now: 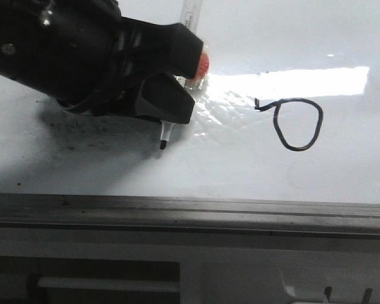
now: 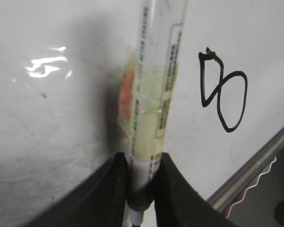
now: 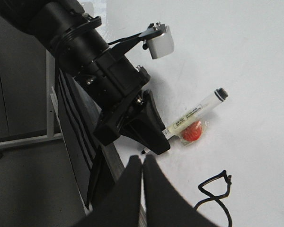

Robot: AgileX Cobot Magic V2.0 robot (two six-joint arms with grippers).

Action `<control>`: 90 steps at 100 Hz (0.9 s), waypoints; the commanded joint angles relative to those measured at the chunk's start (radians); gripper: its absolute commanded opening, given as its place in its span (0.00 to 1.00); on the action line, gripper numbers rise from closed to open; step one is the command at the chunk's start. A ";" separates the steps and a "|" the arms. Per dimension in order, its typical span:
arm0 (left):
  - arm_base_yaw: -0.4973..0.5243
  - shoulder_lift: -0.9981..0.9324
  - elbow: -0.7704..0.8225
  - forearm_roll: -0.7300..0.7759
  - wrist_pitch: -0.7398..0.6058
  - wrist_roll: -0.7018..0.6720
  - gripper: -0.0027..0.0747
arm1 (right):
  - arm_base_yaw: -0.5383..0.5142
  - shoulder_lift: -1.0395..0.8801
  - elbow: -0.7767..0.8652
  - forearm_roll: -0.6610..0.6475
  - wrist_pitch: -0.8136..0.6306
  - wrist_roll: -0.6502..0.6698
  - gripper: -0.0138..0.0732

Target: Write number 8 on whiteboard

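Left gripper (image 2: 141,189) clamps a marker (image 2: 154,94), tip near the whiteboard (image 1: 114,171). Right gripper (image 3: 142,165) has its fingers pressed together, empty. An 8 (image 2: 225,92) sits beside the marker.

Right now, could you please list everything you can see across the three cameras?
8: one, black marker line, drawn on the board to the right of the marker tip in the front view.
Whiteboard: one, glossy white with grey smears and black specks, fills most of each view.
Edge rail: one, grey metal, along the board's near edge.
Marker: one, clear barrel with a yellowish label and black tip, held in the left pincer, tip toward the board.
Orange-red piece: one, in clear wrapping on the board behind the marker; what it is I cannot tell.
Left pincer: one, black, shut on the marker.
Right pincer: one, black, fingers together, holding nothing, off the board's edge.
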 commanded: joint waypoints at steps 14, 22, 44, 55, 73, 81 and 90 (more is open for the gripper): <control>0.022 0.048 -0.005 -0.033 -0.226 -0.006 0.01 | -0.007 -0.002 -0.025 -0.011 -0.081 0.001 0.11; 0.022 0.048 -0.005 -0.033 -0.232 -0.006 0.01 | -0.007 -0.002 -0.025 -0.011 -0.083 0.001 0.11; 0.022 0.048 -0.005 -0.033 -0.236 -0.006 0.01 | -0.007 -0.002 -0.025 -0.009 -0.087 0.001 0.11; 0.022 0.048 -0.005 -0.033 -0.236 -0.006 0.01 | -0.007 -0.002 -0.025 -0.009 -0.096 0.001 0.11; 0.022 0.048 -0.005 -0.033 -0.236 -0.006 0.01 | -0.007 -0.002 -0.025 -0.009 -0.097 0.001 0.11; 0.022 0.048 -0.005 -0.033 -0.236 -0.008 0.01 | -0.007 -0.002 -0.025 -0.009 -0.097 0.001 0.11; 0.022 0.048 -0.005 -0.033 -0.236 -0.008 0.01 | -0.007 -0.002 -0.025 -0.009 -0.097 0.001 0.11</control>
